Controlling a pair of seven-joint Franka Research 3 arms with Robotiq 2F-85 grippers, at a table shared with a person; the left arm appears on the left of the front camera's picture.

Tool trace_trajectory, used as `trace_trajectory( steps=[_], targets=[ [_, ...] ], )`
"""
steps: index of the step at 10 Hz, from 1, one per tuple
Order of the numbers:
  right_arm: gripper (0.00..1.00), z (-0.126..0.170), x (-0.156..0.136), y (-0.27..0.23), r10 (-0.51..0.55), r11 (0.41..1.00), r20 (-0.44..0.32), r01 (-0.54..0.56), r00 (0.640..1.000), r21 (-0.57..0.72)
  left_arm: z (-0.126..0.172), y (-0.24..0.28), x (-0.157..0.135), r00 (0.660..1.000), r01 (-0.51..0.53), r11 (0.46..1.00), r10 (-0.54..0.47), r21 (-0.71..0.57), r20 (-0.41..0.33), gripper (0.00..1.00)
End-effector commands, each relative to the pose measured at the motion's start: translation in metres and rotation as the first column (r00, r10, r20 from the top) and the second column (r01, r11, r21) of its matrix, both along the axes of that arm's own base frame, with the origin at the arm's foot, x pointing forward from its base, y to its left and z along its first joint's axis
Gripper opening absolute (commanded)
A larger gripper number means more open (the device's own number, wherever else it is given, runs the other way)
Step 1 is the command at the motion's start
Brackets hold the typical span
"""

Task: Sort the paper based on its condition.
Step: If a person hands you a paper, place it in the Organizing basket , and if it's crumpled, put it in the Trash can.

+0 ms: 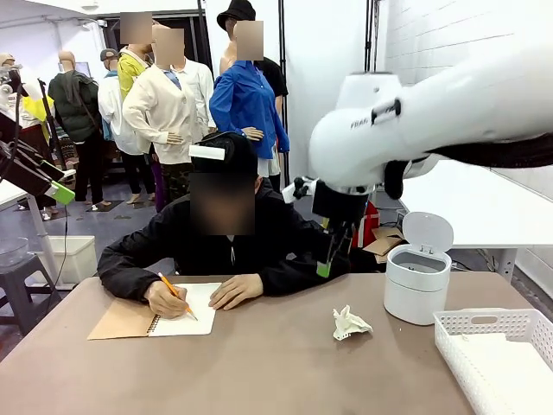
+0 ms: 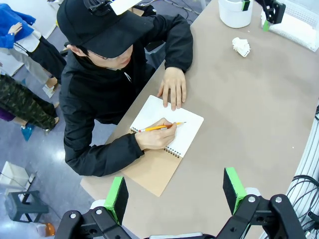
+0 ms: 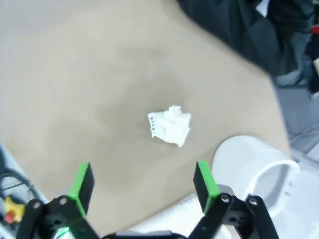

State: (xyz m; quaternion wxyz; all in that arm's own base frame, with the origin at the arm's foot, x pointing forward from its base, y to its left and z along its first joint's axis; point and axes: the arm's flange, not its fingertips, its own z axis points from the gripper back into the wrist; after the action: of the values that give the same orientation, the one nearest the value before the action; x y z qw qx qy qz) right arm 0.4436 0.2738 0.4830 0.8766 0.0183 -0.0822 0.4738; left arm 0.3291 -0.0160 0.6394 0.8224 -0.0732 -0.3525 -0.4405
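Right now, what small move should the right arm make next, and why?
Probably lower the right end effector toward the crumpled paper. Its jaws stand open above the paper, which lies loose and untouched on the table near the white bin.

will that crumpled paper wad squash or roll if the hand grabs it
The crumpled paper wad looks light and airy, so it will probably squash rather than resist. Its jagged folds suggest it would skid or tumble if nudged, not roll far.

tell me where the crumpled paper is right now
In the front view the crumpled paper lies on the table, right of the middle, a little left of the white bin and apart from it.
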Motion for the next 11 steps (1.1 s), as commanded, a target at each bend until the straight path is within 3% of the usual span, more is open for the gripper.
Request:
trace_trajectory(
  steps=[1,3,4,9,11],
  targets=[
    [1.00,-0.019,0.001,0.003,-0.106,0.994,-0.014,0.106,0.994,-0.011,0.000,0.001,0.000,1.000,0.003,1.000,-0.003,-0.007,0.000,1.00],
    [1.00,-0.039,-0.003,0.006,-0.120,0.991,0.007,0.120,0.993,-0.050,0.000,0.001,0.000,1.000,0.003,1.000,-0.003,-0.007,0.000,1.00],
    [1.00,-0.022,-0.001,0.002,-0.079,0.997,-0.040,0.079,0.996,-0.015,0.000,0.001,0.000,1.000,0.003,1.000,-0.003,-0.007,0.000,1.00],
    [1.00,-0.024,-0.002,0.005,-0.095,0.995,-0.032,0.094,0.995,-0.017,0.000,0.001,0.000,1.000,0.003,1.000,-0.003,-0.007,0.000,1.00],
    [1.00,-0.056,0.019,0.004,-0.113,0.991,-0.102,0.105,0.988,-0.077,0.000,0.001,0.000,1.000,0.003,1.000,-0.003,-0.007,0.000,1.00]
  ],
)
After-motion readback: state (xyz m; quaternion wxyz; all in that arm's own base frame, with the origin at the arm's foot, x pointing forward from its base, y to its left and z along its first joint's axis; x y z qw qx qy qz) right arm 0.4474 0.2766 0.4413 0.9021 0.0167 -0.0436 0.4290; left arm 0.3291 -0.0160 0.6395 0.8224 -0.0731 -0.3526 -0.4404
